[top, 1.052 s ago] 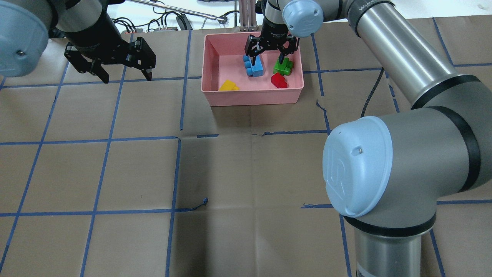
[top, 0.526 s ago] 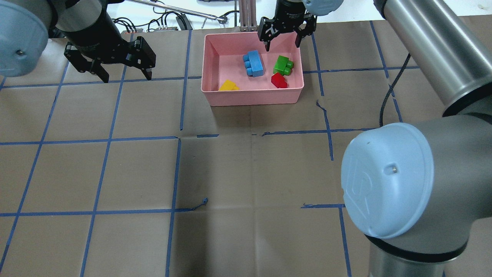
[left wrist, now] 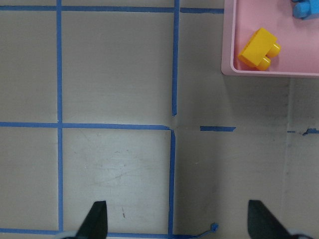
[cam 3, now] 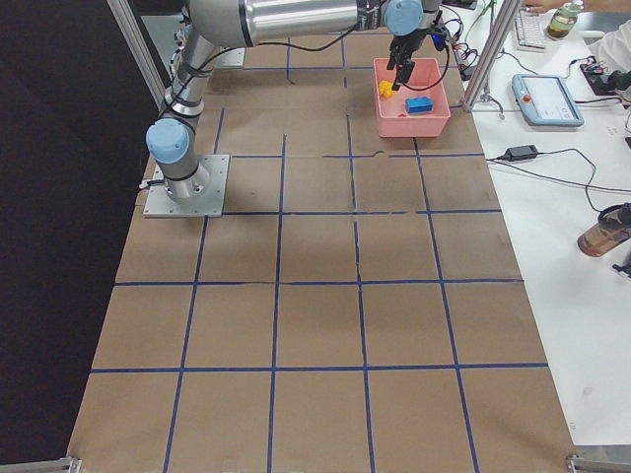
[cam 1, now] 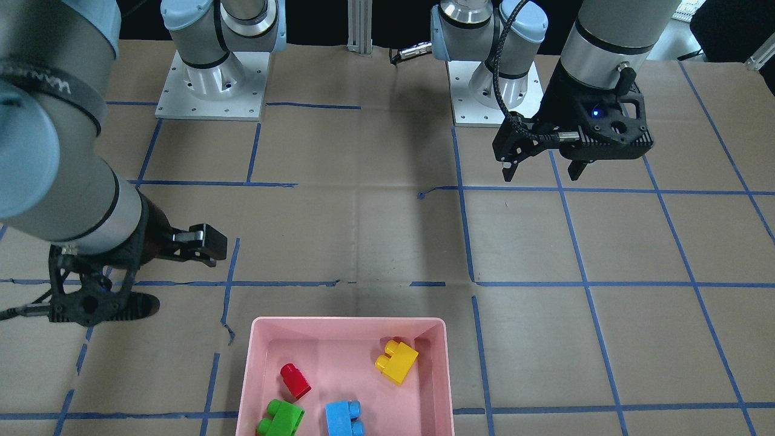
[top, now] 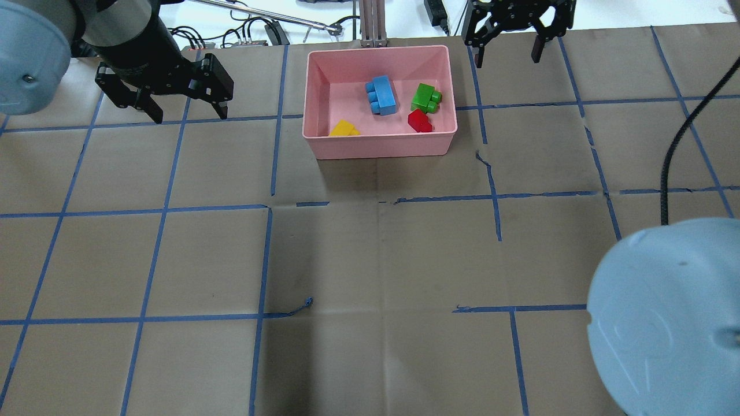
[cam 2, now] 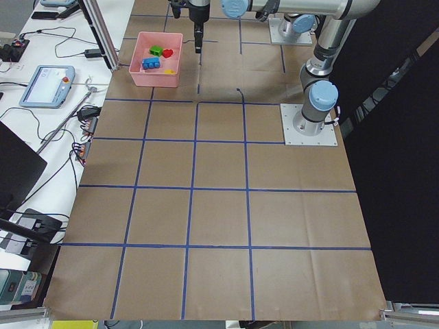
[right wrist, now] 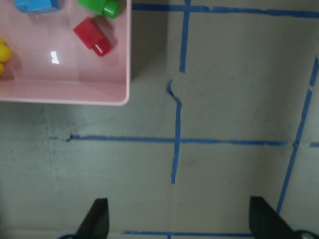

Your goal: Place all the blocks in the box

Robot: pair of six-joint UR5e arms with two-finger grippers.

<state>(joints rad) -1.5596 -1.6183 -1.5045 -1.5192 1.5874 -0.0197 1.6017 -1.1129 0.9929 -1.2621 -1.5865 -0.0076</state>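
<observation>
The pink box [top: 381,145] stands on the table at the far middle. In it lie the blue block [top: 381,96], the green block [top: 425,97], the red block [top: 419,121] and the yellow block [top: 344,128]. My right gripper [top: 507,58] is open and empty, above the table just past the box's near right corner. Its wrist view shows the box's corner [right wrist: 65,94] with the red block [right wrist: 92,36]. My left gripper [top: 189,115] is open and empty, well left of the box. Its wrist view shows the yellow block [left wrist: 258,48].
The brown paper table cover carries a grid of blue tape. An aluminium post [top: 373,23] and cables [top: 243,34] lie just beyond the far edge behind the box. A side bench with a tablet [cam 2: 44,86] runs along that edge.
My right gripper has risen out of the box and moved right, past its near right corner, still open. The blocks and my left gripper have not moved.
</observation>
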